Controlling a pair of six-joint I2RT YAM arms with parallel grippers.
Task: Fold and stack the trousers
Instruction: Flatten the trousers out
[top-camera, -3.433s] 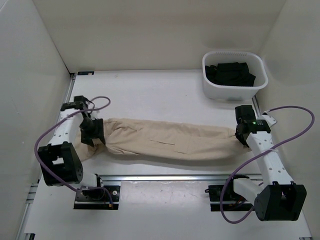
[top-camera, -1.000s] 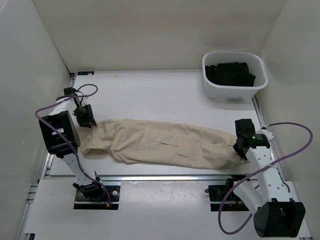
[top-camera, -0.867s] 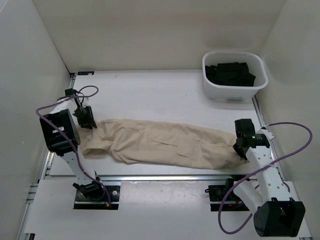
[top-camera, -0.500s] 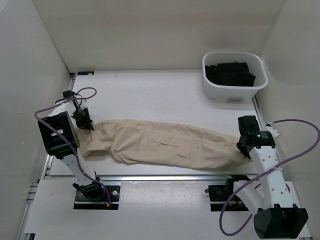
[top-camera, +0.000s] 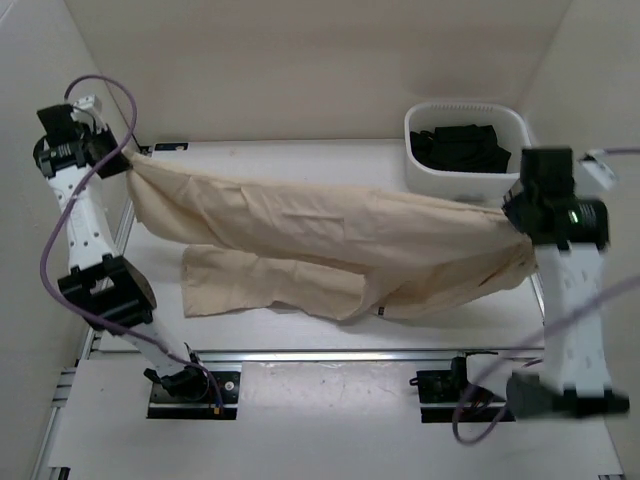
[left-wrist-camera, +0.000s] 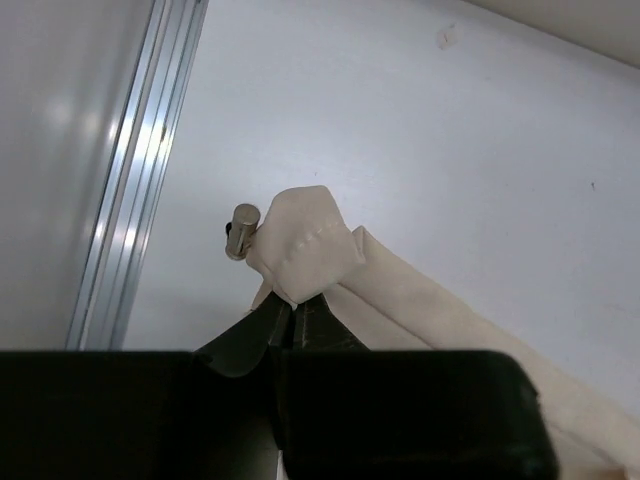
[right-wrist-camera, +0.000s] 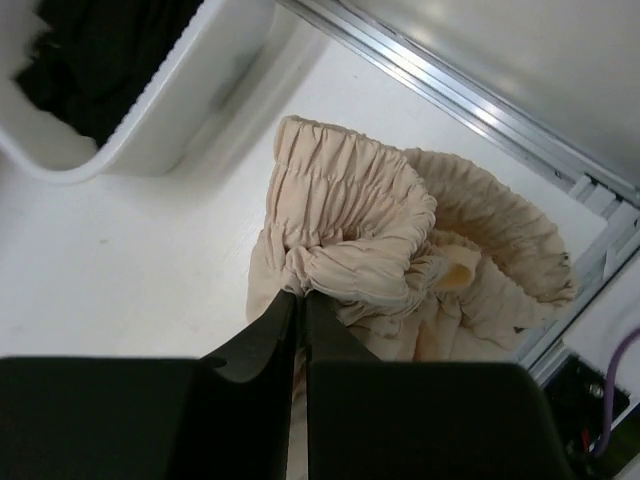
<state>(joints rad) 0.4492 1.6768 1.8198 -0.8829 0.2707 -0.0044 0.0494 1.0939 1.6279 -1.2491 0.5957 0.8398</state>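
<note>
One white basket (top-camera: 465, 108) stands at the far right of the table (top-camera: 300, 170) and holds a heap of dark clothing (top-camera: 460, 147); the number of pieces in it cannot be told. One pair of beige trousers (top-camera: 320, 235) stretches through the air between two arms, one leg sagging down to the tabletop near the front edge. At left, the left gripper (left-wrist-camera: 292, 305), raised high beside the wall, has its fingers pinched tight on a bunched leg end. At right, the right gripper (right-wrist-camera: 300, 295) clamps the gathered elastic waistband with fingers fully closed, near the basket.
</note>
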